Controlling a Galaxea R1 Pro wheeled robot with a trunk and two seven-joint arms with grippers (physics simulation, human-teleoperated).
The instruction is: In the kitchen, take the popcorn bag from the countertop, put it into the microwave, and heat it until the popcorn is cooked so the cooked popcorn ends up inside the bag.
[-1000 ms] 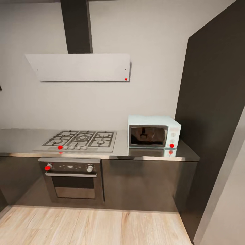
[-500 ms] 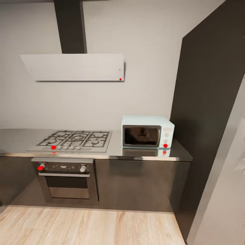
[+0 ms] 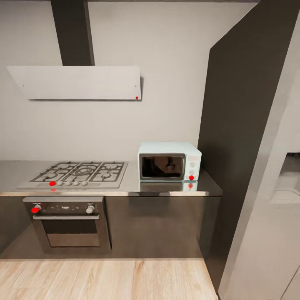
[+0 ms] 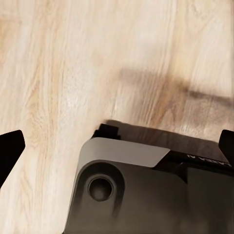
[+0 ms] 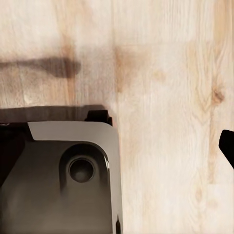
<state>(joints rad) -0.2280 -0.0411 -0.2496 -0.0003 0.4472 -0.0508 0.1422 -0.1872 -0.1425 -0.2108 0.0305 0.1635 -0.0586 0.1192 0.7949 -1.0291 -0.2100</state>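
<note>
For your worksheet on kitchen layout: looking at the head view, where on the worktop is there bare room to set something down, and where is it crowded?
Bare patches of the countertop: the strip between the gas hob and the microwave, the front edge before both, and the far left beside the hob. Crowded: the right end, where the microwave nearly meets the dark tall panel.

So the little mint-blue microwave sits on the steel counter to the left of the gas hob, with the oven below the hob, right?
Not quite: the microwave stands to the right of the gas hob, as the head view shows. The rest holds: it sits on the countertop, and the oven is below the hob.
</note>
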